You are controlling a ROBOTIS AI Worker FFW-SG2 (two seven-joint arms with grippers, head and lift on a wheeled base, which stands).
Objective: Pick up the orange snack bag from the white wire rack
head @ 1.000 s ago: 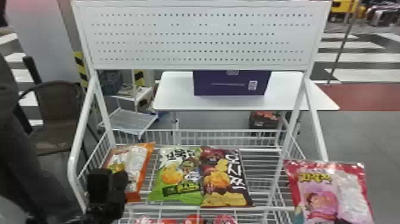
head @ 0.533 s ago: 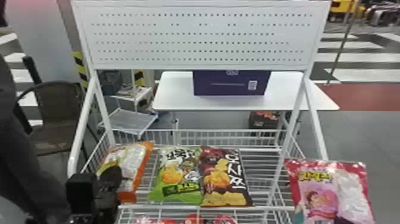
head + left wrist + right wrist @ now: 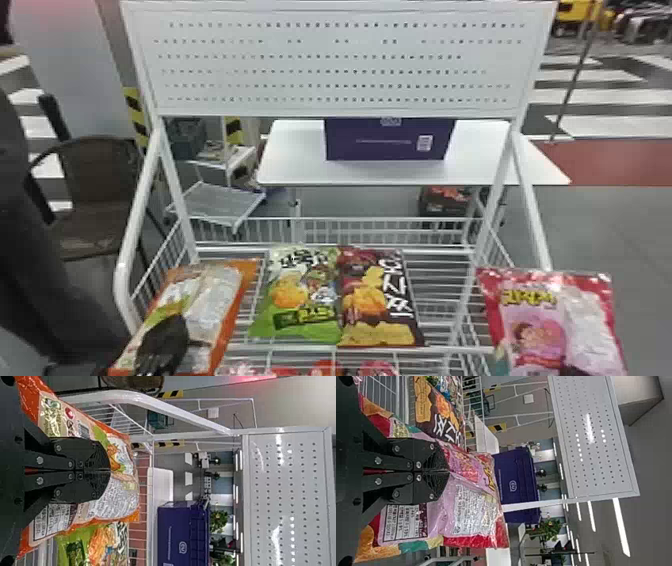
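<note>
Right now the orange snack bag [image 3: 227, 305] is at the left end of the white wire rack [image 3: 440, 349], slanting, its near end reaching over the front edge by the front left corner; the left end effector [image 3: 167, 332] is over its near half. Seen from the left wrist, that end effector [image 3: 110, 470] has its fingers together, clamped on the orange snack bag, whose wrapper spreads out to both sides of them; beside it a green snack bag [image 3: 295, 305] lies on the rack, and next along, overlapping or touching it, a dark snack bag [image 3: 375, 305], both with their near ends at the front edge.

Over by the rack's front right corner is a pink snack bag [image 3: 540, 325], extending past the right edge; the right end effector [image 3: 447, 471] has its fingers closed on its wrapper. Red packs [image 3: 325, 370] show below the front edge; a white perforated panel [image 3: 340, 65] stands above the rack, and a purple box [image 3: 385, 142] sits beyond the back edge.
</note>
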